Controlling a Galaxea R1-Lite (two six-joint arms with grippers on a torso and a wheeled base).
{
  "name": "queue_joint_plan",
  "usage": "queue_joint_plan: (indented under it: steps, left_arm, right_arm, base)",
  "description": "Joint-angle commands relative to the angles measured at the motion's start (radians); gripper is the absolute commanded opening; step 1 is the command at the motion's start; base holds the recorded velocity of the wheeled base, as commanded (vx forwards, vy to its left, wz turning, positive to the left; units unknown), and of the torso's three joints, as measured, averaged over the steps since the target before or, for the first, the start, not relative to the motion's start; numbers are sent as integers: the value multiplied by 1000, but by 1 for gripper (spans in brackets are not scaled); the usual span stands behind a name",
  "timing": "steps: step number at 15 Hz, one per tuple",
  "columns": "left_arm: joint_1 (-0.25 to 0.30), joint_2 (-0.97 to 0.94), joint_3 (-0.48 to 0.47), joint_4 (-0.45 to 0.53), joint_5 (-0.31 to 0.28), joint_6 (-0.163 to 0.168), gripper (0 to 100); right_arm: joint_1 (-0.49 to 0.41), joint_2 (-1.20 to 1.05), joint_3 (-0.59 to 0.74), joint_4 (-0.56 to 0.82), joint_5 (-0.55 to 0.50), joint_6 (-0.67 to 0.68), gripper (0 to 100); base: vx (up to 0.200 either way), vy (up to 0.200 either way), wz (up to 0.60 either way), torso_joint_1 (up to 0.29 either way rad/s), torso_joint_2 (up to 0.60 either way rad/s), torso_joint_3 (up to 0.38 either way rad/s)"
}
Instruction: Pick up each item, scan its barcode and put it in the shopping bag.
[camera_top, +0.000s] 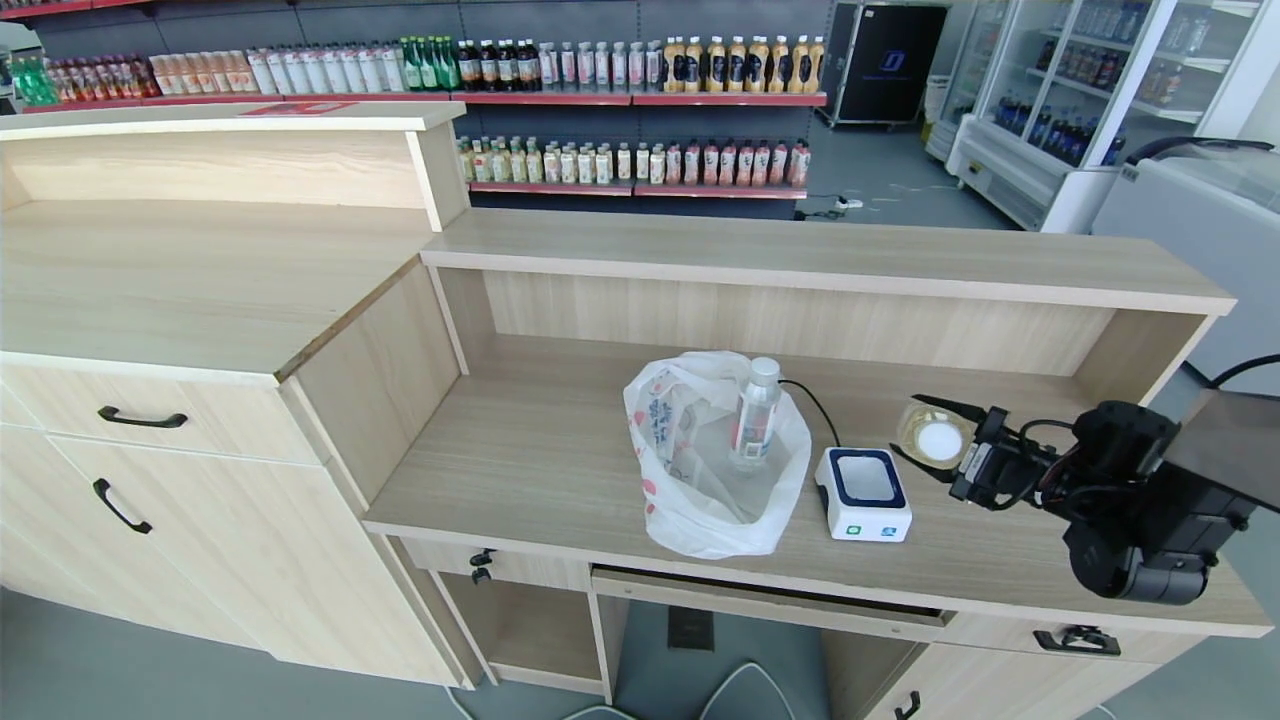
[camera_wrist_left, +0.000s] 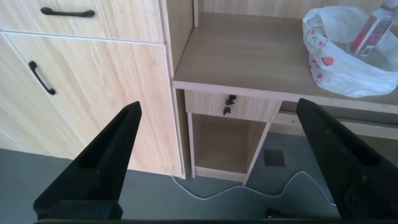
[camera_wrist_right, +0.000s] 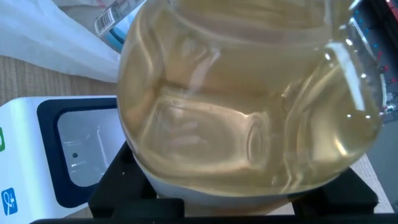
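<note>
One item is already dealt with: a clear plastic water bottle with a white cap (camera_top: 756, 415) is seen standing upright inside the white plastic shopping bag with red print (camera_top: 660, 430), which is set open on the pale wooden table (camera_top: 540, 450).

A second item is in hand. A round clear bottle of pale yellow liquid with a white cap (camera_top: 940, 441) is clamped between the fingers of the right gripper (camera_top: 930, 438) and is held off the table with its cap turned towards the head camera. It is held just beside the small white barcode scanner with a dark-framed window (camera_top: 863, 492), on the scanner's right, and the scanner is placed between it and the bag. In the right wrist view the yellow bottle (camera_wrist_right: 249, 106) is seen to the right of the scanner's window (camera_wrist_right: 68, 149).

The scan is judged to be the step in hand; the placing of this bottle in the bag is left to be done. No further loose items are seen on the table.

The left gripper (camera_wrist_left: 219, 112) is held spread wide with nothing in it, low beside the table front, well apart from the bag (camera_wrist_left: 348, 68).
</note>
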Motion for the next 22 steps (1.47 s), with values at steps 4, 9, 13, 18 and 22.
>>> queue_joint_plan:
  steps: [4,9,13,18,22]
  left_arm:
    - [1,0,0,0,0,0,100]
    - [1,0,0,0,0,0,100]
    - [1,0,0,0,0,0,100]
    - [1,0,0,0,0,0,100]
    - [1,0,0,0,0,0,100]
  right_arm:
    - [19,21,-18,-1,0,1,0]
    - [28,51,-58,-1,3,6,0]
    - [45,67,-78,-1,1,13,0]
    - [79,99,-127,-1,1,84,0]
    - [91,117,-150,-1,1,92,0]
  base:
    - [0,0,0,0,0,0]
    - [0,0,0,0,0,0]
    - [0,0,0,0,0,0]
    - [0,0,0,0,0,0]
    - [0,0,0,0,0,0]
